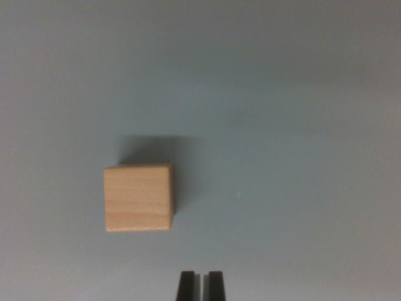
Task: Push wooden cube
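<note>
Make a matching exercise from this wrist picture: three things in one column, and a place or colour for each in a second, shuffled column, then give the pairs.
Column one:
1. wooden cube
2. gripper
3. table surface

Column two:
A. dark, at the bottom edge of the wrist view, fingertips nearly together
B. plain grey-blue, filling the whole background
C. light tan, left of centre, throwing a shadow toward the top of the picture

Pairs: 1-C, 2-A, 3-B

The cube stands apart from the gripper, up and toward the wrist view's left of it.

Wrist camera looks straight down, seemingly close.
</note>
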### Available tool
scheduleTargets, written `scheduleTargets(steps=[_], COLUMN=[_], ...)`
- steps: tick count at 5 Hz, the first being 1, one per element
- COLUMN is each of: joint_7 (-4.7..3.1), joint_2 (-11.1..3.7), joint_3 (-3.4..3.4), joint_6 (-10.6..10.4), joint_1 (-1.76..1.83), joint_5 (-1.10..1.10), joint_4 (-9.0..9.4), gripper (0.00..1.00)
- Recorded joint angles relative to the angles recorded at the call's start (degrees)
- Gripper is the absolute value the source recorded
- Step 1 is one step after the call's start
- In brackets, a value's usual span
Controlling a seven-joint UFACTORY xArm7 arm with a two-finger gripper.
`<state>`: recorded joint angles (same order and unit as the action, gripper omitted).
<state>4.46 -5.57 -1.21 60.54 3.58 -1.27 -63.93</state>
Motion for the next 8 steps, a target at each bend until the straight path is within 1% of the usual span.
scheduleTargets(steps=[1,2,3,4,5,6,7,8], joint_7=[0.0,0.35,0.35,0.7,0.7,1.04,1.04,1.35], joint_2=[0.0,-0.54,-0.54,-1.08,-1.08,-1.6,-1.6,-2.07], joint_3=[0.0,-0.28,-0.28,-0.55,-0.55,-0.81,-0.81,-1.05], joint_6=[0.0,-2.68,-2.68,-5.32,-5.32,-7.88,-7.88,-10.23], joint_1=[0.0,0.27,0.27,0.53,0.53,0.79,0.79,1.02], joint_5=[0.0,0.14,0.14,0.28,0.28,0.41,0.41,0.53], joint_4=[0.0,2.19,2.19,4.34,4.34,6.44,6.44,8.36], gripper=[0.0,0.0,0.0,0.0,0.0,0.0,0.0,0.0])
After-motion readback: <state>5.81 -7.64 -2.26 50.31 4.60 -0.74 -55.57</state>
